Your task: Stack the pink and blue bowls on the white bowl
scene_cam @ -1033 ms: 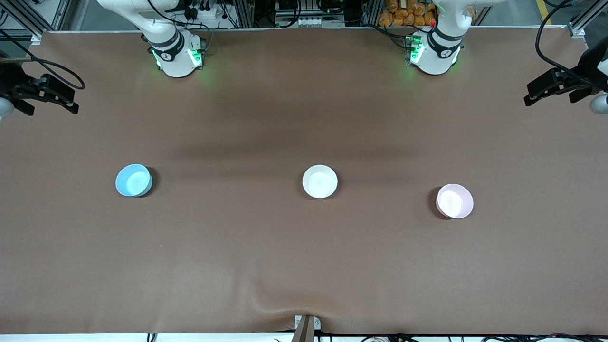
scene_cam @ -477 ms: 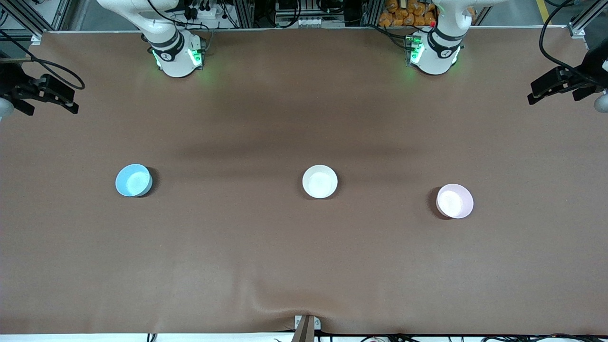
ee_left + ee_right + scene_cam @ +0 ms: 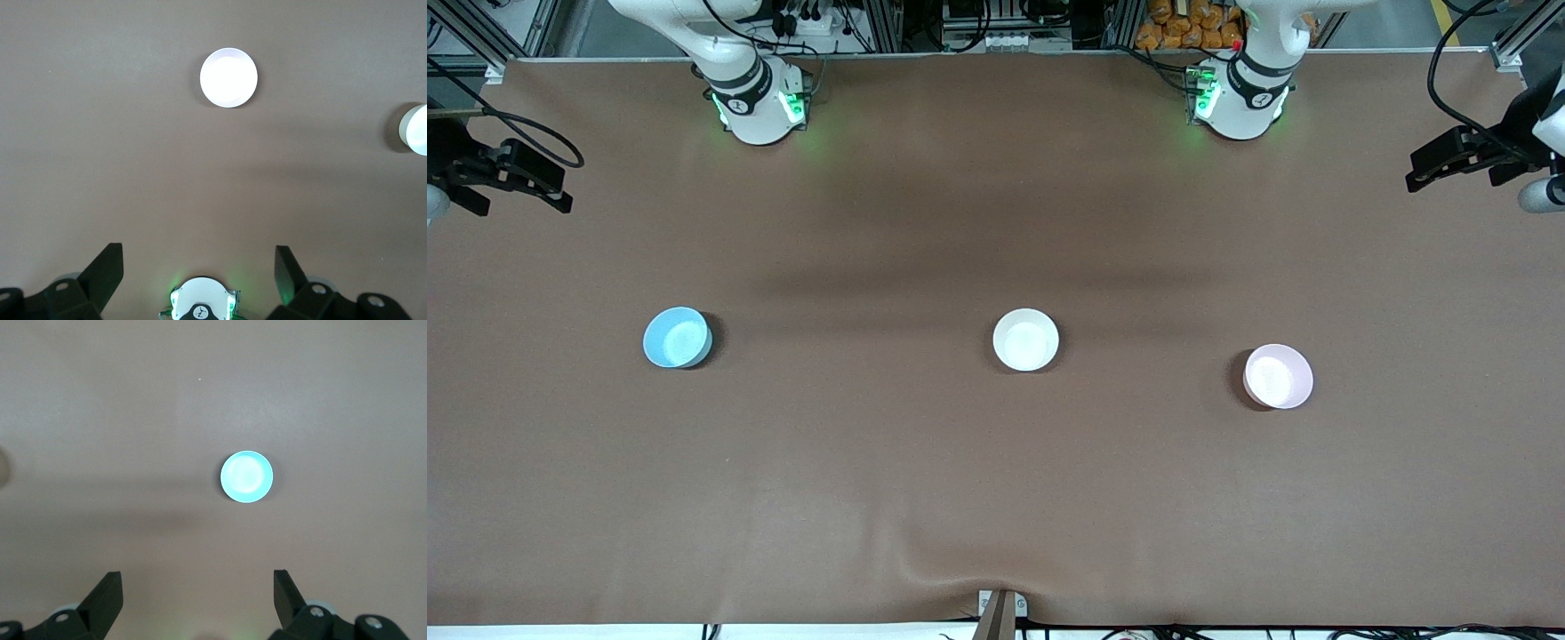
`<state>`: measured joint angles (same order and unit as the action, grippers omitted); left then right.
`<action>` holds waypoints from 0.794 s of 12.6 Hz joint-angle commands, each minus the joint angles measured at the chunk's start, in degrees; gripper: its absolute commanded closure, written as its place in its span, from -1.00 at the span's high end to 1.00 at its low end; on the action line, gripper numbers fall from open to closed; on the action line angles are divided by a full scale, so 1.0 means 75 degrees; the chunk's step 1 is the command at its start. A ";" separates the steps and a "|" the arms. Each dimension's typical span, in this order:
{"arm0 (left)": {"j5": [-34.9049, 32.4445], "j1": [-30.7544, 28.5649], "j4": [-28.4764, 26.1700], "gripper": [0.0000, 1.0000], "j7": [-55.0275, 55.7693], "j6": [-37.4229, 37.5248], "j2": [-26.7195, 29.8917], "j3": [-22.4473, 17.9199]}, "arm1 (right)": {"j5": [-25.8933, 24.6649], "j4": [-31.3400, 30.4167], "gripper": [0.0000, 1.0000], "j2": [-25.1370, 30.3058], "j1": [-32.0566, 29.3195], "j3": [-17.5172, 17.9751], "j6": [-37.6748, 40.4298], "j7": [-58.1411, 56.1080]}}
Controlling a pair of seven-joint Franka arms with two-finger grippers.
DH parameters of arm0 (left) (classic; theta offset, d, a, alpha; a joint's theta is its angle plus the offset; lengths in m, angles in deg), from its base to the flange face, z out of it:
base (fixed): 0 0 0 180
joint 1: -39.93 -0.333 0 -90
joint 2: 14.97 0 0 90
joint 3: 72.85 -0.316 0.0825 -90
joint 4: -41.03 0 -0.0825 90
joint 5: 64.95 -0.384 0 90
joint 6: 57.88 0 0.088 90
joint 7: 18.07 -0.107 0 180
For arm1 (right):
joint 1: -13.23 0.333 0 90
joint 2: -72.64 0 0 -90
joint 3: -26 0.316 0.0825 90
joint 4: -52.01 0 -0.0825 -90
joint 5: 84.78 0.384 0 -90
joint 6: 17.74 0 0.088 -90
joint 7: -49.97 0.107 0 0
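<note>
Three bowls stand apart on the brown table. The white bowl [image 3: 1025, 339] is in the middle. The light blue bowl [image 3: 678, 337] is toward the right arm's end. The pale pink bowl [image 3: 1279, 376] is toward the left arm's end, a little nearer to the front camera. My left gripper [image 3: 1432, 169] is open and empty, high over the table's end; its wrist view shows the pink bowl [image 3: 228, 77] and part of the white bowl [image 3: 415, 130]. My right gripper [image 3: 551, 187] is open and empty, high over its end; its wrist view shows the blue bowl [image 3: 246, 477].
The two arm bases [image 3: 758, 102] [image 3: 1240, 98] stand at the table's edge farthest from the front camera, lit green. The brown table cover [image 3: 960, 498] has a wrinkle near the front edge, by a small bracket [image 3: 1000, 609].
My left gripper has shifted slightly over its end of the table. The bowls and the right gripper have not moved.
</note>
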<state>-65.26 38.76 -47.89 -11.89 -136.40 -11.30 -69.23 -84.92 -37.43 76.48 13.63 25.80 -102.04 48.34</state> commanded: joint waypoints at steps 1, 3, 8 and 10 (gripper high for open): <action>-0.0146 0.0015 -0.0660 1.00 -0.0156 -0.0359 0.0471 -0.0025 | 0.0112 0.0101 1.00 -0.0054 -0.0064 0.0016 0.0084 -0.0028; -0.0158 -0.0194 -0.0742 1.00 -0.0156 -0.0686 0.0215 -0.0025 | 0.0112 0.0101 1.00 -0.0054 -0.0064 0.0016 0.0084 -0.0028; -0.0146 -0.0394 -0.1023 1.00 -0.0180 -0.1810 -0.0944 -0.0025 | 0.0112 0.0101 1.00 -0.0054 -0.0041 0.0016 0.0084 -0.0028; -0.0018 -0.0581 -0.1128 1.00 -0.0180 -0.2441 -0.1460 -0.0014 | 0.0112 0.0101 1.00 -0.0054 -0.0041 0.0016 0.0096 -0.0028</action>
<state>-65.45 35.88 -56.04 -12.36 -151.30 -19.36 -69.59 -84.85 -37.48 76.44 13.62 25.79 -101.99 48.34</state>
